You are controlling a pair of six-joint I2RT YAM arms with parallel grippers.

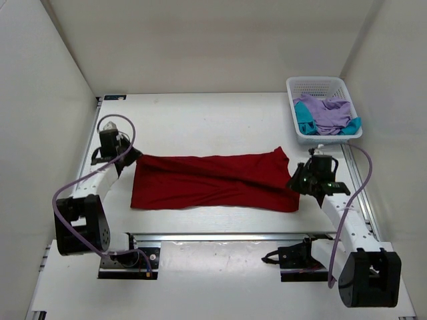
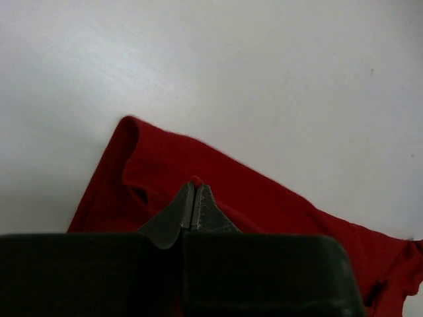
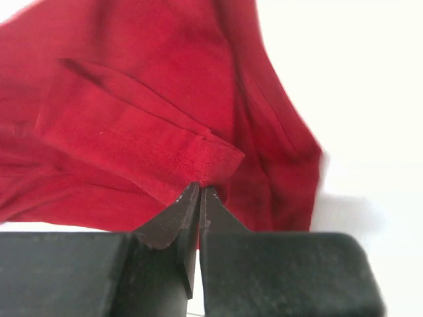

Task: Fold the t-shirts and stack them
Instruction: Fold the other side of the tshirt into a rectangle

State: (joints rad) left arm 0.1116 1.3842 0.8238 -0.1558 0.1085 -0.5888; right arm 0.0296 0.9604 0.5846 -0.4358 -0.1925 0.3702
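Observation:
The dark red t-shirt (image 1: 213, 181) lies stretched in a long band across the table between the arms. My left gripper (image 1: 133, 157) is shut on its left edge; in the left wrist view the gripper (image 2: 193, 188) pinches a fold of the red cloth (image 2: 264, 205). My right gripper (image 1: 295, 179) is shut on the right end; in the right wrist view the gripper (image 3: 199, 190) grips a folded corner of the red cloth (image 3: 152, 119). The lavender t-shirt (image 1: 327, 112) and the teal t-shirt (image 1: 304, 120) lie crumpled in the basket.
A white mesh basket (image 1: 313, 85) stands at the back right, close behind my right arm. White walls enclose the table on three sides. A metal rail (image 1: 227, 236) runs along the near edge by the arm bases.

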